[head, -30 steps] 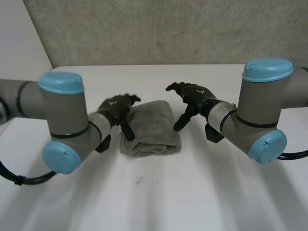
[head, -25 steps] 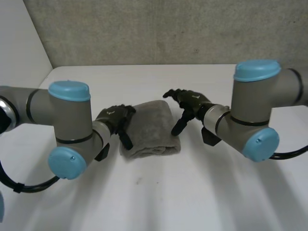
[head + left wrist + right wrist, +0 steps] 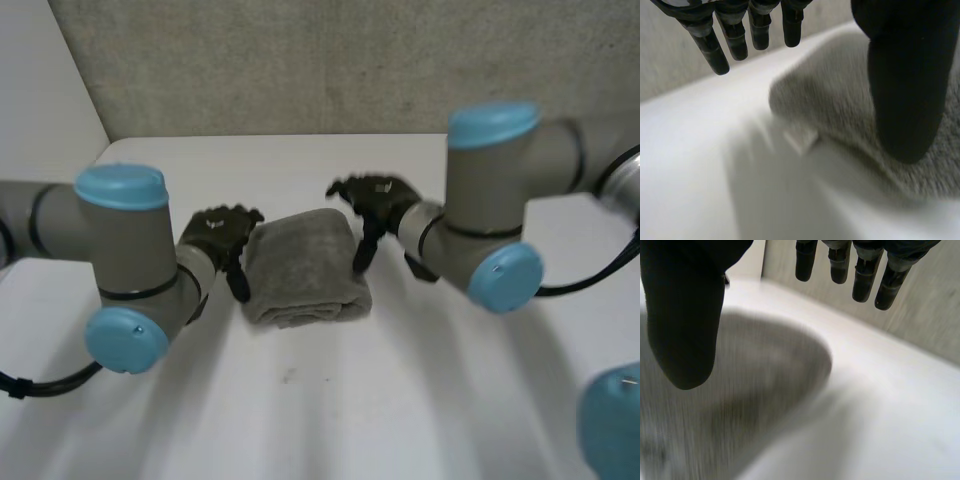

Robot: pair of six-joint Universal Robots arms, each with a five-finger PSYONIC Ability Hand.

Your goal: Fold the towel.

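Looking at your folded grey towel [image 3: 300, 265], it sits on the white table [image 3: 320, 410] right between both hands. Your left hand [image 3: 222, 235] is just beside the towel's left edge, fingers relaxed, thumb pointing down, gripping nothing. Your right hand [image 3: 368, 200] is by the towel's right edge, likewise spread and empty.

Diffuse, moderately dim light from overhead. The white desk [image 3: 330, 420] renders pale grey, lighter beyond the left robot hand [image 3: 222, 232]. The towel [image 3: 300, 265] throws a narrow, soft-edged shadow onto the desk beside that hand's thumb. The rear wall [image 3: 300, 60] is evenly lit.
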